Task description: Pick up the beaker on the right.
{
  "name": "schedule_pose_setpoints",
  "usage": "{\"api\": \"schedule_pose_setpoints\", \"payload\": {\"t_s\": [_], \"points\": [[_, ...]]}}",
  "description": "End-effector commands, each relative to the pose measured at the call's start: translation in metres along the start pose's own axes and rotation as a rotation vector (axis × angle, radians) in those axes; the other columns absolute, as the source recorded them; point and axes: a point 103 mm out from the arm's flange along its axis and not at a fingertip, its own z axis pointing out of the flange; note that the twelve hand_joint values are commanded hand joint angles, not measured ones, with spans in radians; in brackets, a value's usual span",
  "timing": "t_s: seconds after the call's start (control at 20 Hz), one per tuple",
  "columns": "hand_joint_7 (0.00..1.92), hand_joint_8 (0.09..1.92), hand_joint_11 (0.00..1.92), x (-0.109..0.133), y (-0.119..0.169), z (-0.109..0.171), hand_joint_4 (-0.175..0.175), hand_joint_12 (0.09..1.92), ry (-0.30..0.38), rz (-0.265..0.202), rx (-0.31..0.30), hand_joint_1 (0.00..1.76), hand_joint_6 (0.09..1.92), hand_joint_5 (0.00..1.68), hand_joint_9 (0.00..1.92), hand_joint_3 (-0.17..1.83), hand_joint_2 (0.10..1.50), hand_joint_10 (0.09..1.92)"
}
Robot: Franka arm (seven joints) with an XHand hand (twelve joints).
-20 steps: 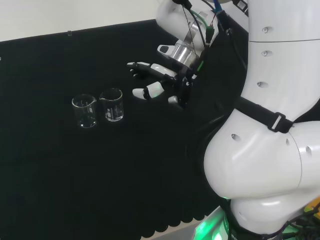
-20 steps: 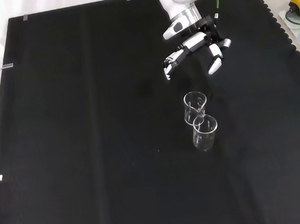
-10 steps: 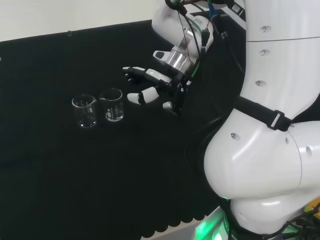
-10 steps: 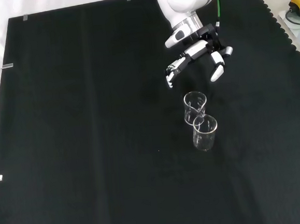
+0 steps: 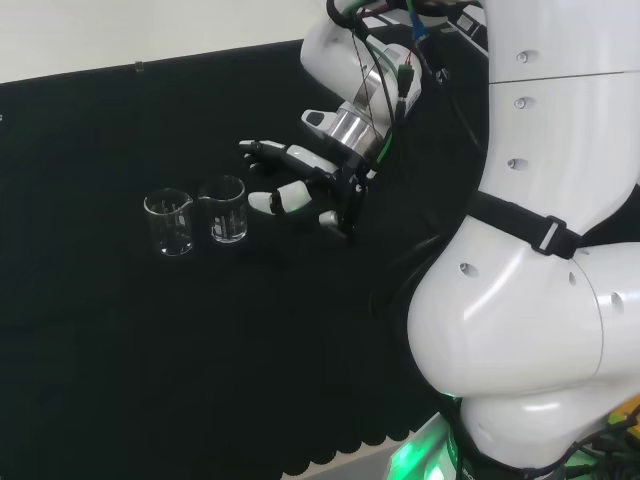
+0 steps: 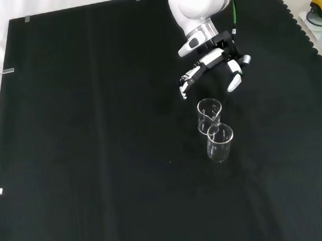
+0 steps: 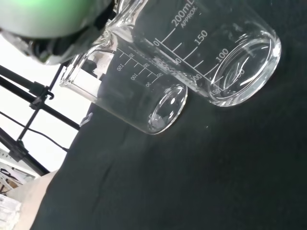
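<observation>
Two beakers stand together; nearer beaker [image 5: 227,209] just beside spread fingers [image 5: 262,201].

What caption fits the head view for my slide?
The hand, fingers open, nears the right beaker of two standing side by side on the black cloth.

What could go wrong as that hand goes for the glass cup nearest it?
The two beakers stand almost touching, so fingers closing round the near beaker could knock the far beaker over. Both are clear glass on black cloth, hard to see, so the open hand might misjudge and tip its target.
</observation>
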Motion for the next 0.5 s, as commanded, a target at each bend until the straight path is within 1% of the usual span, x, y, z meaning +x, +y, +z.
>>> {"api": "schedule_pose_setpoints", "payload": {"t_s": [0.05,0.15,0.35,0.5], "points": [[0.2,0.57,0.0,0.001,0.0,0.007,-0.031,1.14,0.032,-0.021,0.0,0.83,0.09,0.24,0.27,1.07,0.32,0.61],[0.2,0.57,0.0,0.0,0.0,0.01,-0.031,1.14,0.055,-0.021,-0.004,0.83,0.09,0.24,0.27,1.07,0.32,0.61],[0.21,0.57,0.0,-0.001,0.0,0.015,-0.031,1.14,0.049,-0.008,-0.011,0.83,0.09,0.24,0.28,1.07,0.32,0.61],[0.21,0.57,0.0,0.001,0.002,0.02,-0.032,1.14,0.043,-0.012,-0.012,0.83,0.09,0.23,0.28,1.07,0.32,0.61]]}}
